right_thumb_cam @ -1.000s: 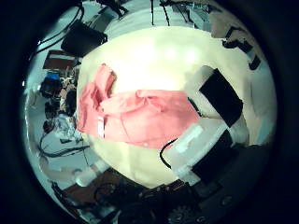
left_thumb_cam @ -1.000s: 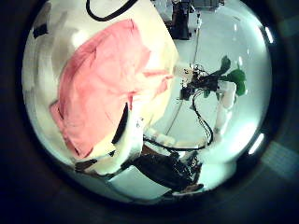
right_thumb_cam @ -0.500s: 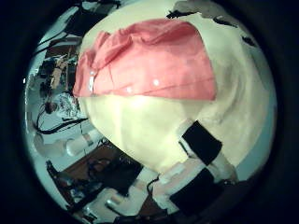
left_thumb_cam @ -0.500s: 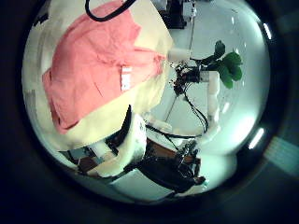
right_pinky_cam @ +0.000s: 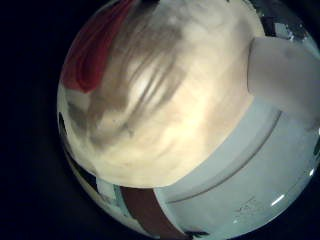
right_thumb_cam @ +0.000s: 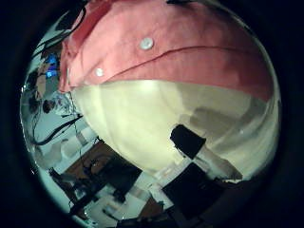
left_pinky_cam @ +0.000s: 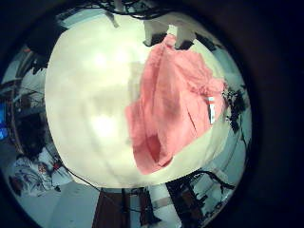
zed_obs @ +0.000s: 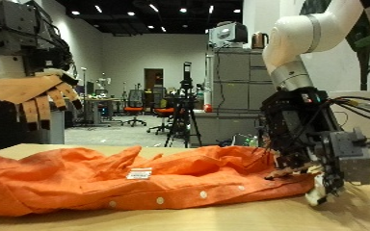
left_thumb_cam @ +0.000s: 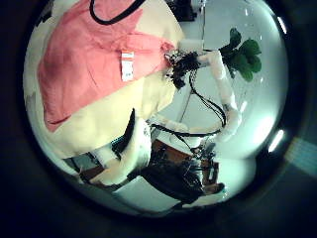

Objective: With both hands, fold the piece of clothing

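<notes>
An orange button-up shirt [zed_obs: 121, 183] lies spread out and rumpled on the cream table [zed_obs: 236, 217], with a white label [zed_obs: 139, 174] and white buttons showing. My right hand [zed_obs: 307, 140] is low at one end of the shirt, its relaxed fingers pointing down and touching the cloth's edge. The shirt [right_thumb_cam: 180, 47] fills much of the right thumb side view, close to that palm. My left hand [zed_obs: 31, 91] hangs open well above the other end of the shirt. From there the shirt [left_pinky_cam: 176, 100] and label [left_thumb_cam: 127, 65] are seen on the table [left_pinky_cam: 90, 104].
The table edge [right_thumb_cam: 142, 119] runs close beside the shirt's hem. Beyond the table are a grey cabinet [zed_obs: 230, 91], office chairs and a tripod [zed_obs: 183, 106]. A green plant [left_thumb_cam: 243, 59] stands past the right arm [left_thumb_cam: 223, 94].
The right palm view has moved closer to the shirt. It fills far more of the right thumb side view, so the right hand has come down to the cloth.
</notes>
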Motion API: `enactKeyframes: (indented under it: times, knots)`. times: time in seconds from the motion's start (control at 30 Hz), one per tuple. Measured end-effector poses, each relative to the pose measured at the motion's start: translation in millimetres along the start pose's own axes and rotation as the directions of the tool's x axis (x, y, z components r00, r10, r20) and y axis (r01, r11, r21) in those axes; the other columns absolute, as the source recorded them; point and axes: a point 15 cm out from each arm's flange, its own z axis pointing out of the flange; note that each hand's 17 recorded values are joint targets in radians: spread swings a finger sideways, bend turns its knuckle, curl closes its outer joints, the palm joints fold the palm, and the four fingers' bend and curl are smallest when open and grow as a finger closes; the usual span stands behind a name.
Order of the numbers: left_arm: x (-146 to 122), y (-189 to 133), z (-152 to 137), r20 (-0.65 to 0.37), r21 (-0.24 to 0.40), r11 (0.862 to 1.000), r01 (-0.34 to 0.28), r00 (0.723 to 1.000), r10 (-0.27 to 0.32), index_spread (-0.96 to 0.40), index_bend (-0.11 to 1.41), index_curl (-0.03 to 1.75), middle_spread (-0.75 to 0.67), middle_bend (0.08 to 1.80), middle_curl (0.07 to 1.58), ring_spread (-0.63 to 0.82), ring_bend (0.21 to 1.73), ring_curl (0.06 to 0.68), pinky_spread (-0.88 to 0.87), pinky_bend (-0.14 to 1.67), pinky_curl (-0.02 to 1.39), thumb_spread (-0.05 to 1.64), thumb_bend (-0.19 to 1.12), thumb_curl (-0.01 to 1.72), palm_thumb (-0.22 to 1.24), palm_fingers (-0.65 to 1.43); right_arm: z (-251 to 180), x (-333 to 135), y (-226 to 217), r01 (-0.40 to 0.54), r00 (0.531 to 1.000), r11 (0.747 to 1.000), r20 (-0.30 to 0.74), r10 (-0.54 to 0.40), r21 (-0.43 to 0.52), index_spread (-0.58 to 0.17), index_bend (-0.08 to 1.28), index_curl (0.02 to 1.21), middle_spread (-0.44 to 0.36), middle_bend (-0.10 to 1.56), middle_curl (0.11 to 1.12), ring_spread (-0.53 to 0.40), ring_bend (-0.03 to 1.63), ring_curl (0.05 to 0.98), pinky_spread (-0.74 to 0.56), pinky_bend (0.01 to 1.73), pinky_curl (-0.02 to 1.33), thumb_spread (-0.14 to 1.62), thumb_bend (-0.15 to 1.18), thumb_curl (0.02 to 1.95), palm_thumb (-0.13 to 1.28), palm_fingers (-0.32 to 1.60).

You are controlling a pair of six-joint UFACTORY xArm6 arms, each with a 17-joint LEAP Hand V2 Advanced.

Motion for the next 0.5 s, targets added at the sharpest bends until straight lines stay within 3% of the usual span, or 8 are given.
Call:
enactKeyframes:
  times: [0.07, 0.1, 0.17, 0.27, 0.33, 0.4, 0.5]
  knots:
    - [2, 2, -3, -0.003, 0.009, 1.000, -0.006, 1.000, 0.006, 0.09, 0.16, 0.29, 0.38, 0.20, 0.30, 0.50, 0.47, 0.251, 0.60, 0.28, 0.32, 1.26, -0.01, 0.29, 0.42, 0.01, -2, 1, 0, 0.004, 1.000, 1.000, -0.009, -0.004, 0.001, -0.276, 0.23, 0.38, -0.075, 0.31, 0.37, -0.014, 0.47, 0.259, 0.10, 0.27, 0.31, 0.97, -0.03, 0.31, 0.66, 0.38]
    - [4, 2, -5, -0.007, 0.016, 1.000, -0.010, 1.000, 0.010, 0.09, 0.15, 0.29, 0.38, 0.20, 0.31, 0.49, 0.48, 0.252, 0.60, 0.28, 0.32, 1.26, -0.01, 0.29, 0.42, 0.01, -4, 1, 0, 0.006, 1.000, 1.000, -0.011, -0.006, 0.005, -0.288, 0.26, 0.39, -0.123, 0.35, 0.38, -0.072, 0.51, 0.264, 0.05, 0.24, 0.29, 0.95, -0.02, 0.32, 0.67, 0.53]
    - [8, 0, -6, -0.020, 0.029, 0.999, -0.014, 1.000, 0.014, 0.09, 0.15, 0.29, 0.37, 0.20, 0.31, 0.49, 0.48, 0.251, 0.59, 0.28, 0.31, 1.26, -0.01, 0.29, 0.43, 0.02, -8, 2, 1, 0.014, 1.000, 1.000, -0.015, -0.014, 0.012, -0.297, 0.26, 0.40, -0.131, 0.38, 0.39, -0.111, 0.56, 0.272, 0.01, 0.24, 0.29, 0.94, -0.02, 0.32, 0.68, 0.64]
    - [13, -5, -7, -0.037, 0.046, 0.999, -0.019, 0.999, 0.020, 0.09, 0.16, 0.29, 0.35, 0.21, 0.31, 0.49, 0.48, 0.251, 0.58, 0.27, 0.31, 1.26, -0.01, 0.30, 0.44, 0.03, -12, 2, 2, 0.013, 1.000, 1.000, -0.017, -0.013, 0.019, -0.360, 0.30, 0.42, -0.180, 0.51, 0.44, -0.236, 0.67, 0.301, -0.24, 0.38, 0.29, 0.94, -0.01, 0.34, 0.72, 1.16]
    - [13, -6, -4, -0.035, 0.038, 0.999, -0.021, 0.999, 0.023, 0.09, 0.16, 0.29, 0.35, 0.21, 0.32, 0.48, 0.49, 0.251, 0.57, 0.26, 0.31, 1.26, -0.01, 0.30, 0.45, 0.03, -15, 5, 8, 0.007, 1.000, 1.000, -0.016, -0.006, 0.024, -0.384, 0.38, 0.49, -0.205, 0.61, 0.49, -0.281, 0.77, 0.361, -0.41, 0.52, 0.35, 0.94, -0.01, 0.35, 0.77, 1.32]
    - [17, -7, -2, -0.035, 0.034, 0.999, -0.027, 0.999, 0.028, 0.09, 0.15, 0.28, 0.35, 0.21, 0.32, 0.48, 0.49, 0.250, 0.56, 0.26, 0.31, 1.26, -0.01, 0.30, 0.45, 0.03, -15, 6, 16, 0.004, 1.000, 1.000, -0.012, -0.004, 0.022, -0.384, 0.45, 0.53, -0.201, 0.72, 0.53, -0.286, 0.83, 0.394, -0.46, 0.59, 0.38, 0.94, 0.00, 0.36, 0.80, 1.44]
    - [23, -9, 1, -0.033, 0.026, 0.999, -0.036, 0.999, 0.037, 0.09, 0.15, 0.28, 0.34, 0.21, 0.32, 0.48, 0.49, 0.249, 0.56, 0.26, 0.31, 1.26, -0.01, 0.30, 0.46, 0.04, -13, 1, 30, 0.018, 1.000, 1.000, -0.009, -0.018, 0.012, -0.384, 0.59, 0.60, -0.189, 0.86, 0.59, -0.281, 0.94, 0.447, -0.49, 0.76, 0.45, 0.94, 0.00, 0.38, 0.87, 1.46]
